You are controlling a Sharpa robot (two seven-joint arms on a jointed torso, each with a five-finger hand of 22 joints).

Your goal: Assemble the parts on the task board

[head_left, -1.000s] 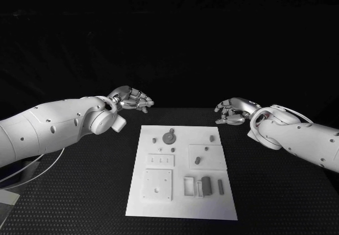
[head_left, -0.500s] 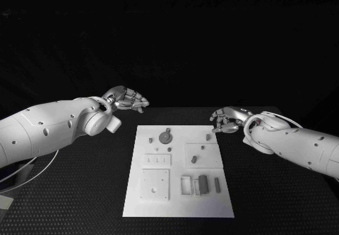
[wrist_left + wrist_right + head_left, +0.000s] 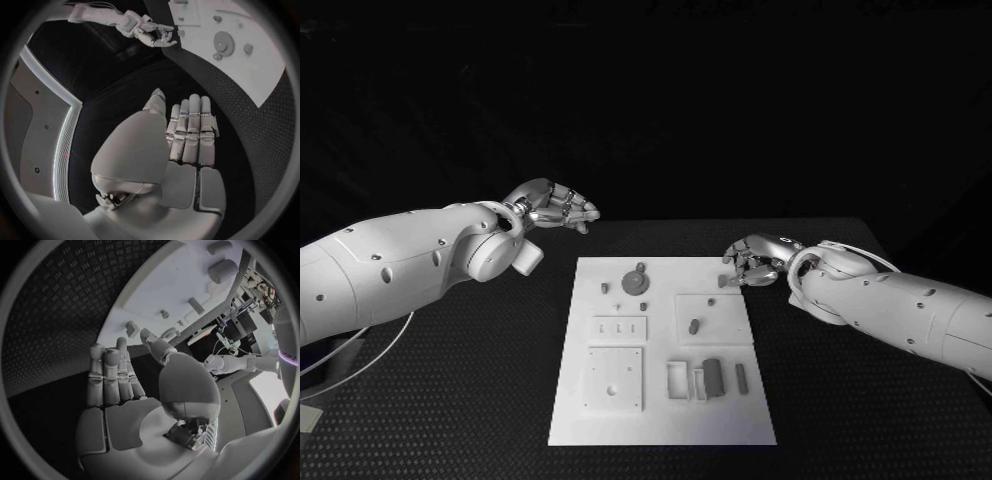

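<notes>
Right robot hand [image 3: 750, 262] hovered empty, fingers apart, at the board's [image 3: 661, 420] two o'clock corner, seemingly reaching for a first part [image 3: 731, 281]; left robot hand [image 3: 557, 208] waited loosely curled, empty, at eleven.

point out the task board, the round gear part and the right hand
task board [image 3: 625, 425], head view, bare near edge
round gear part [image 3: 635, 282], head view, disc middle
right hand [image 3: 750, 262], head view, middle of the hand

Head cam looks down from above on the whole board [image 3: 661, 350] and worktop [image 3: 444, 400], arms entering from both sides. Each wrist cam sits close behind its own hand, fisheye: left hand [image 3: 187, 135], right hand [image 3: 115, 385]. All three views share the board's far end.
</notes>
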